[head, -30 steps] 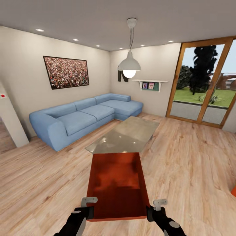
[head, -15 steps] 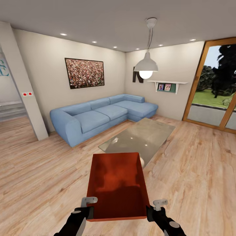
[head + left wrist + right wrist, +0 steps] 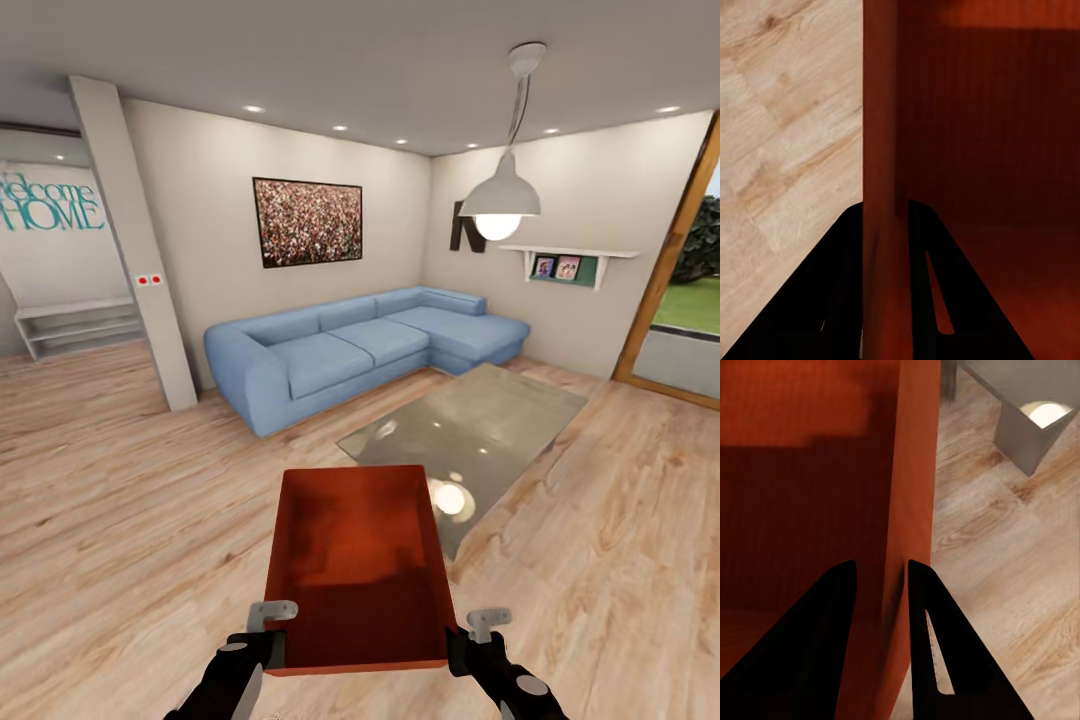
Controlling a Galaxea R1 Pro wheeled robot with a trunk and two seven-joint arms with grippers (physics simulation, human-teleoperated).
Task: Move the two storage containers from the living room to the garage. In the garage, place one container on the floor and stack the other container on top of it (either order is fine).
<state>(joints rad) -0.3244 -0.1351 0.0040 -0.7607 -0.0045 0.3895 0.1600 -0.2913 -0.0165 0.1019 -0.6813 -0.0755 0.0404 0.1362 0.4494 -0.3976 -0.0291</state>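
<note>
One storage container (image 3: 358, 565), orange-red and open-topped, is hanging between two grippers above the wood plank floor (image 3: 120, 520) of the living room. The left gripper (image 3: 272, 622) is clamping its jaws on the container's left wall (image 3: 879, 150), and the right gripper (image 3: 482, 626) is clamping the right wall (image 3: 916, 495). One blue sofa (image 3: 350, 345) and one glass coffee table (image 3: 470, 420) are standing ahead. Compared with a second ago, the view is showing more of the left: a pillar (image 3: 135, 250) and "Welcome Home" lettering (image 3: 50, 200) are now appearing, the sofa shifting right.
</note>
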